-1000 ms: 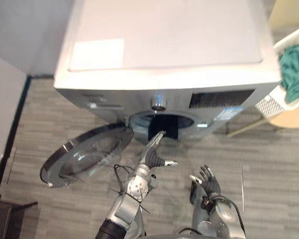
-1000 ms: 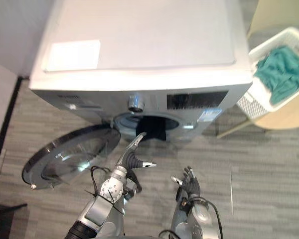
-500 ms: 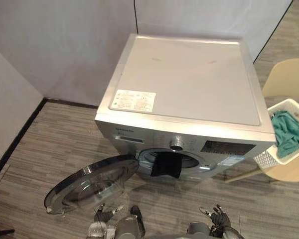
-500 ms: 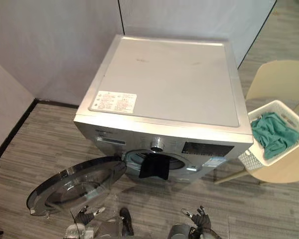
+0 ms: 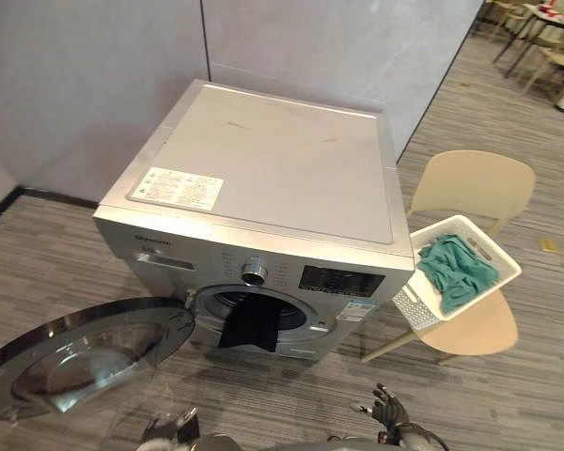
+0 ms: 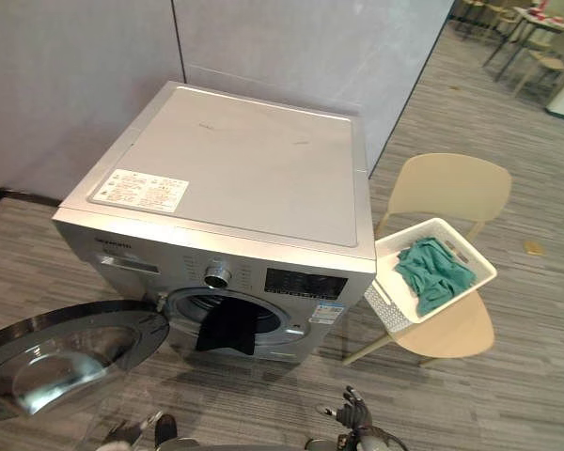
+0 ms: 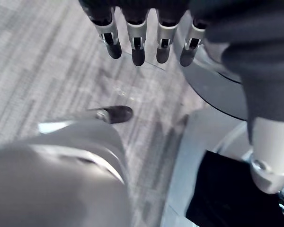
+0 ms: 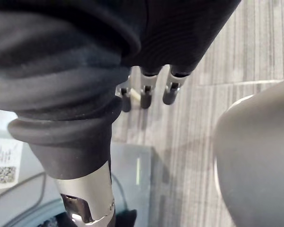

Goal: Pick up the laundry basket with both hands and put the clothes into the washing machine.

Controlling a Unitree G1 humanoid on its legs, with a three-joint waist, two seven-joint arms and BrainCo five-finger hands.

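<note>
Our left hand point(image 7: 168, 40) hangs low with its fingers point(image 7: 137, 47) straight and apart, holding nothing. Our right hand point(image 5: 392, 412) is just as loose and empty, down near the floor point(image 5: 66, 254) of grey wood-grain planks. The laundry basket point(image 5: 412, 303) sits well off to our right on the seat of a chair point(image 5: 475, 183), just beside the washing machine point(image 5: 263, 178), with the clothes point(image 5: 456, 272) heaped inside. We judge the step in hand to be the approach. We should turn to face the chair, take the basket by opposite rims and lift it level, so it does not tip off the curved seat. The basket is white rigid plastic with perforated walls, and the clothes are soft, teal and crumpled. The machine is a smooth silver box with its round glass door point(image 5: 75, 352) swung open and a black garment point(image 5: 249, 324) hanging out of it.
</note>
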